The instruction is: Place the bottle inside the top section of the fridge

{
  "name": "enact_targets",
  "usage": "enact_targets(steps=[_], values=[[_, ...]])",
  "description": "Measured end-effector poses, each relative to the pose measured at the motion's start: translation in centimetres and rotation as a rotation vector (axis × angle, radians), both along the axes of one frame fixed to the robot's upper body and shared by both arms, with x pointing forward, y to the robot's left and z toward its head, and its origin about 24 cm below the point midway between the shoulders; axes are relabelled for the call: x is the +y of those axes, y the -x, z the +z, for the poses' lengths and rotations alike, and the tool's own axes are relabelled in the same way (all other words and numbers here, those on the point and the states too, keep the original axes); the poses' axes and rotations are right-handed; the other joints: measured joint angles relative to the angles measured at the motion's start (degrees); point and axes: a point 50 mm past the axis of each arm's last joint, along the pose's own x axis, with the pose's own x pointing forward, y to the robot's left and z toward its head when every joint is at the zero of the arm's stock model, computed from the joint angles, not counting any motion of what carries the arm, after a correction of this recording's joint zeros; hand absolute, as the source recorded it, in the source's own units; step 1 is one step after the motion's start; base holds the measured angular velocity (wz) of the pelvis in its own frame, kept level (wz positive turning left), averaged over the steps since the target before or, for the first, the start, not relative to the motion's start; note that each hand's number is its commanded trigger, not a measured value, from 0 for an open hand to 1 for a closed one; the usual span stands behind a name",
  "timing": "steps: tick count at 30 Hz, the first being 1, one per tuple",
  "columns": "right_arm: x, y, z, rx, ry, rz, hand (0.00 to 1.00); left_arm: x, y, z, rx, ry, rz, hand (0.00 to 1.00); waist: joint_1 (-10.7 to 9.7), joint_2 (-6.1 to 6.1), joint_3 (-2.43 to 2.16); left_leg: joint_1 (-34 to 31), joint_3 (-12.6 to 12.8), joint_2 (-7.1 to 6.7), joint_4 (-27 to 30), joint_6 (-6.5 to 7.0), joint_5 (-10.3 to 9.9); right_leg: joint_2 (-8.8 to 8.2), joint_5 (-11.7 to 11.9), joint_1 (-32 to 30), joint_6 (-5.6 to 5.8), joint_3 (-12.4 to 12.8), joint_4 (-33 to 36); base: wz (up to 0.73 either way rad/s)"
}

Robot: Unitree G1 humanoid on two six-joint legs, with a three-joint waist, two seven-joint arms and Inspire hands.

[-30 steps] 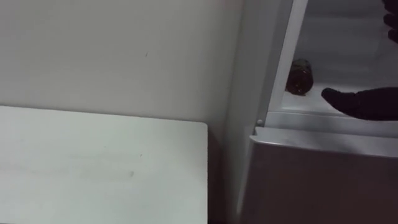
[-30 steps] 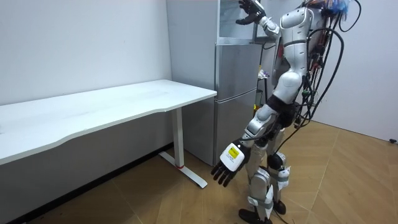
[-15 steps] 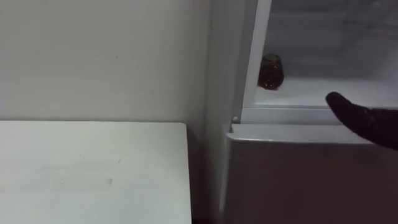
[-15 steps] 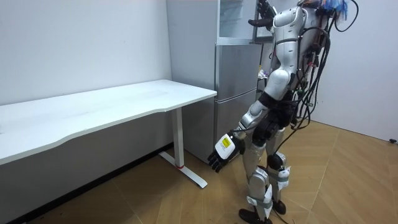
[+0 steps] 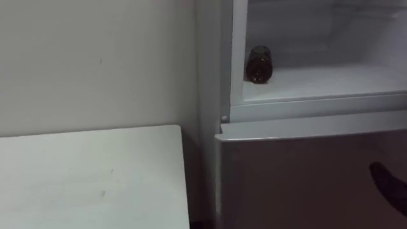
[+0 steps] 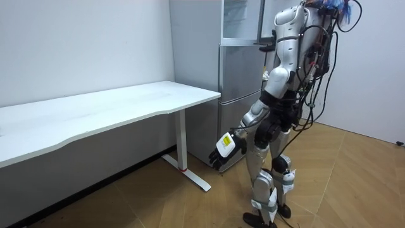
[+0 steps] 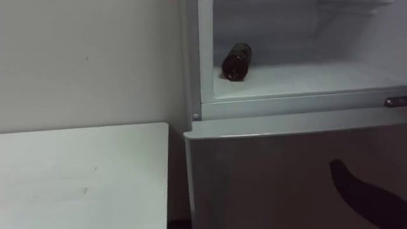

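Note:
A dark brown bottle [image 5: 257, 63] [image 7: 236, 62] lies on its side on the white shelf of the open upper fridge compartment [image 5: 318, 83] [image 7: 299, 79], near its left wall, with nothing touching it. My right hand [image 5: 389, 187] [image 7: 365, 191] shows as a dark shape with straight fingers at the lower right, in front of the lower fridge door [image 7: 267, 172] and well below the bottle. In the room view I stand facing the fridge [image 6: 237, 95]. My left hand [image 6: 224, 149] hangs relaxed and empty beside my thigh.
A white table [image 5: 89, 178] [image 6: 107, 107] stands against the wall to the left of the fridge, its edge close to the fridge's side. The upper door's edge [image 6: 261, 19] stands open next to my shoulder. Wooden floor [image 6: 158, 202] lies open behind me.
My right hand has come out of the upper compartment and dropped in front of the lower door. The bottle stays lying on the shelf. The head camera has shifted right.

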Motion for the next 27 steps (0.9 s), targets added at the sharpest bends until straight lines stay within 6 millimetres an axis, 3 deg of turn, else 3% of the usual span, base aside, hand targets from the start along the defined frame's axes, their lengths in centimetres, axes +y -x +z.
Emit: enact_targets(steps=[6, 8, 15, 18, 23, 27], values=[[0.8, 1.4, -5.9, 0.254, -0.070, 0.010, 0.00, -0.1, 0.2, 0.0, 0.005, -0.003, -0.003, 0.00, 0.0, 0.22, 0.02, -0.3, 0.1, -0.07, -0.1, 0.05, 0.0, -0.02, -0.1, -0.2, 0.07, 0.1, 0.0, 0.00], [0.8, 2.3, -8.9, 0.390, -0.098, 0.003, 0.00, -0.3, -0.2, -0.1, -0.005, 0.006, -0.006, 0.00, 0.1, 0.34, -0.02, -0.2, -0.1, -0.23, -0.3, 0.09, -0.1, -0.07, -0.3, 0.0, 0.17, 0.6, 0.1, 0.02], [-0.1, 4.5, -13.3, 0.586, -0.143, -0.057, 0.00, -0.6, -0.3, -0.1, -0.029, 0.021, 0.002, 0.00, -0.2, 0.80, -0.32, 0.1, -0.2, -0.36, -0.7, 0.10, -0.1, -0.09, -0.4, 0.3, 0.25, 0.6, -0.2, 0.01], [-0.3, 7.3, -17.3, 0.810, -0.138, -0.096, 0.00, -0.5, 0.1, -0.1, -0.027, 0.008, 0.012, 0.00, 0.2, 0.49, -0.42, 1.4, -0.3, -0.40, -0.8, -0.06, -0.2, 0.01, -0.4, 1.6, 0.25, 0.6, -0.9, 0.00], [-0.1, 11.1, -20.5, 1.039, -0.145, -0.117, 0.00, -0.5, 0.8, -0.2, 0.006, 0.006, 0.016, 0.00, 0.3, 0.48, -0.35, 1.9, -0.1, -0.43, -1.2, -0.09, -0.2, -0.06, -0.5, 1.9, 0.23, 0.2, -1.0, -0.02], [0.3, 12.8, -22.0, 1.170, -0.181, -0.101, 0.00, -0.7, 1.0, -0.4, 0.030, 0.010, 0.002, 0.00, 0.3, 0.60, -0.14, 1.9, -0.5, -0.54, -1.4, -0.08, -0.2, -0.16, -0.7, 2.0, 0.28, 0.0, -1.1, 0.02]])
